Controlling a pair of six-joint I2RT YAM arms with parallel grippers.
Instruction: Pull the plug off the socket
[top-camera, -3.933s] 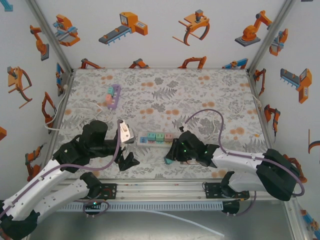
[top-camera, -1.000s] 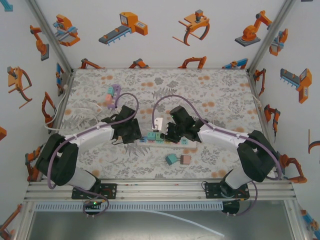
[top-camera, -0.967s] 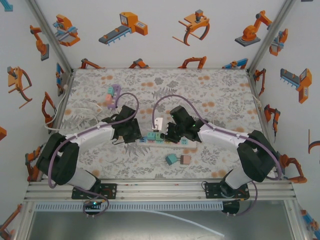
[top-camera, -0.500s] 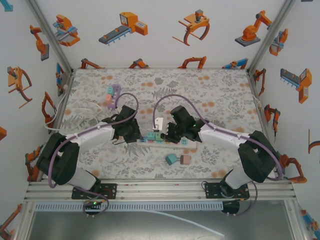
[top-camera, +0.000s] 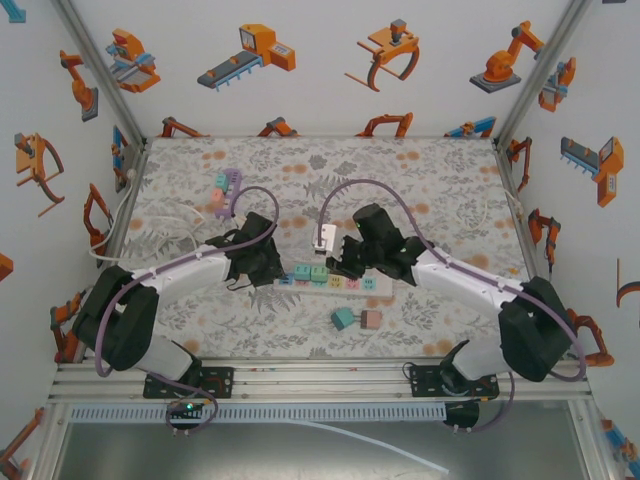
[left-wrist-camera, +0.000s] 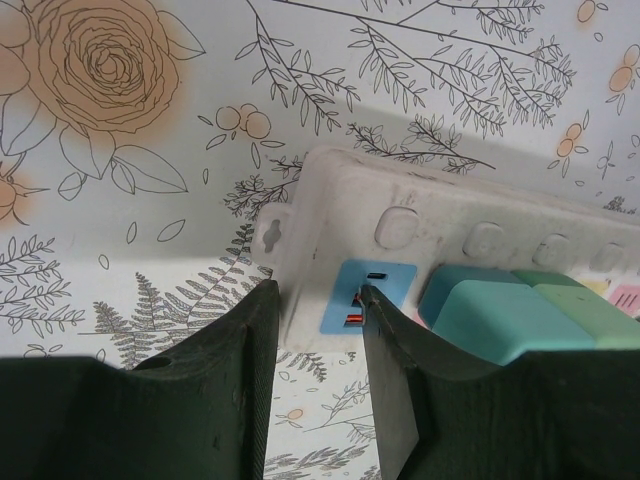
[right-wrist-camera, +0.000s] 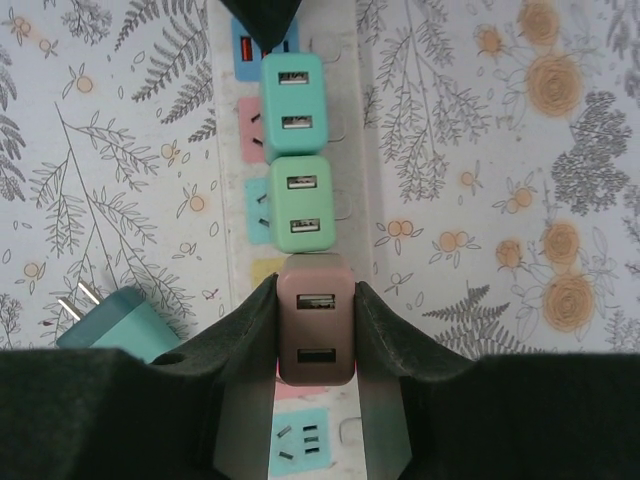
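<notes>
The right fingers (right-wrist-camera: 245, 345), dark matte plastic with flat inner faces, are closed on the mauve-brown cube-shaped plastic plug (right-wrist-camera: 316, 335), one pressing on each of its long sides. This plug has rounded corners and two USB slots in its upper face. It stands over the white plastic power strip (right-wrist-camera: 342, 60) at the near end of a row of three, just beside a mint-green cube plug (right-wrist-camera: 300, 205), with a teal cube plug (right-wrist-camera: 293, 105) beyond that. Whether its prongs sit in the socket cannot be told. Small pink, blue and yellow socket faces show on the strip beside the plugs.

The left fingers (left-wrist-camera: 225, 385), of the same dark plastic, stand narrowly parted at the strip's other end. One is beside the rounded short end with its keyhole tab, and the other lies over a blue socket face (left-wrist-camera: 350, 295). Whether they clamp the strip cannot be told.

From above, the strip lies across the middle of the floral-printed worktop (top-camera: 430, 180). A loose teal plug (top-camera: 343, 319) with bare metal prongs and a loose brownish plug (top-camera: 371, 320) lie together on its near side. A lilac power strip (top-camera: 225, 190) lies well apart at the far left.
</notes>
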